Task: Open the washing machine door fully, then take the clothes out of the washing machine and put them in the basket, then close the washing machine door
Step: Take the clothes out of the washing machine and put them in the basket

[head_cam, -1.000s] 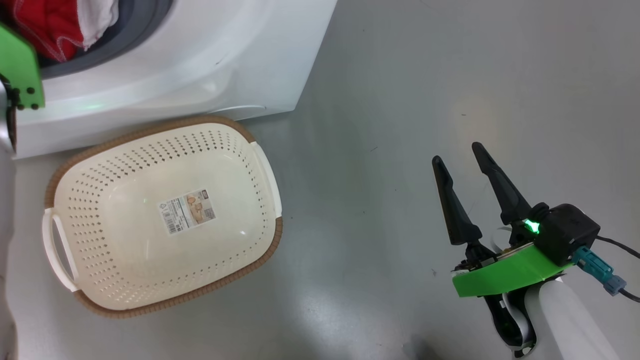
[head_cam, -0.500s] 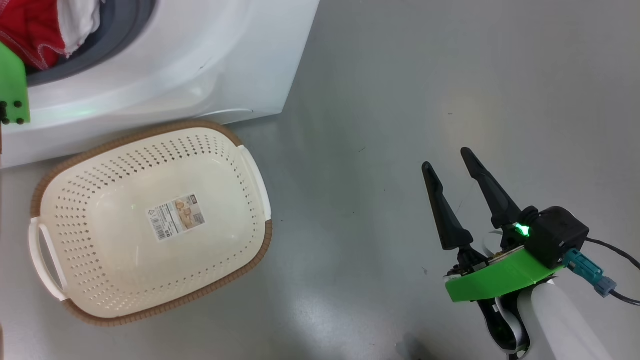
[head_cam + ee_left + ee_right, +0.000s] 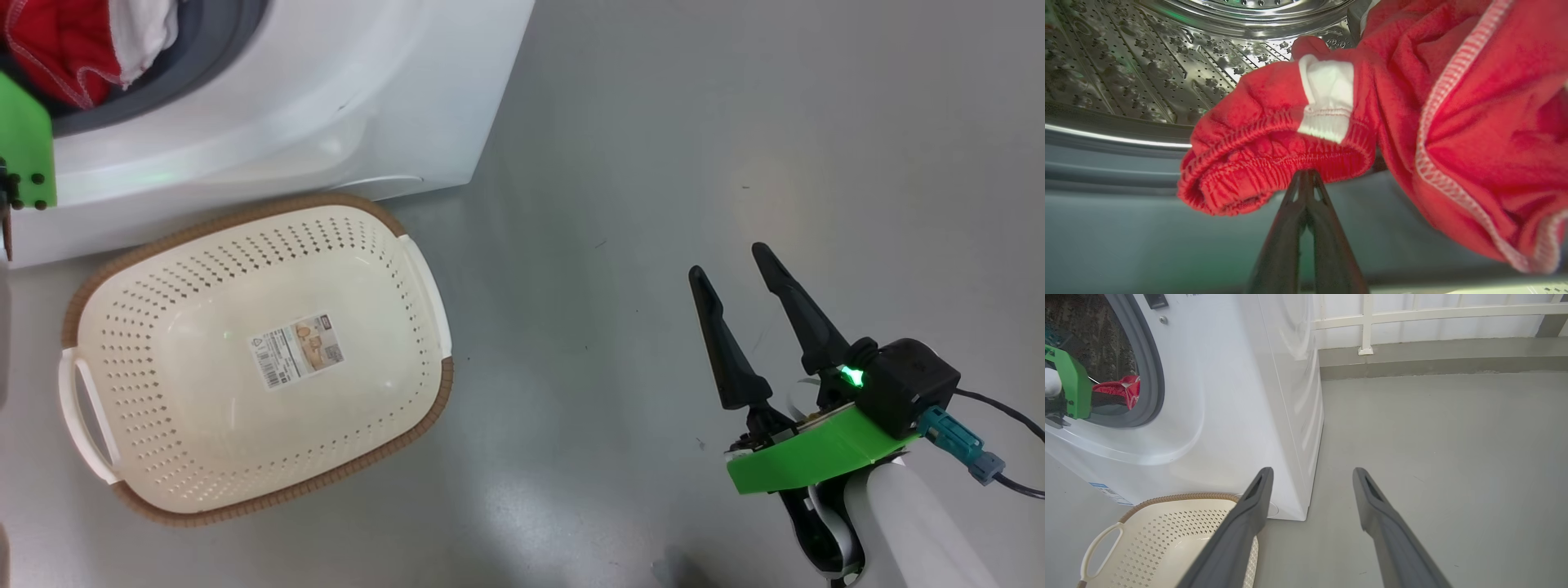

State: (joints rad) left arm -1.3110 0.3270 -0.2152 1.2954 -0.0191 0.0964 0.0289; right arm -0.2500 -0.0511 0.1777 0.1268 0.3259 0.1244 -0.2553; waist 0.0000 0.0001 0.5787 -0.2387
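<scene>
Red gathered clothes, perforated steel drum

The cream basket lies on the grey floor, just in front of the white washing machine. Beyond its far left corner, red and white clothes show in the machine's opening. Well to its right, the right gripper hovers, fingers spread.

No lettering can be read. A sticker with a barcode and a small picture lies in the middle of the floor of the basket, its print too small to make out. A blue label sits at the lower front edge of the washing machine, likewise illegible.
</scene>
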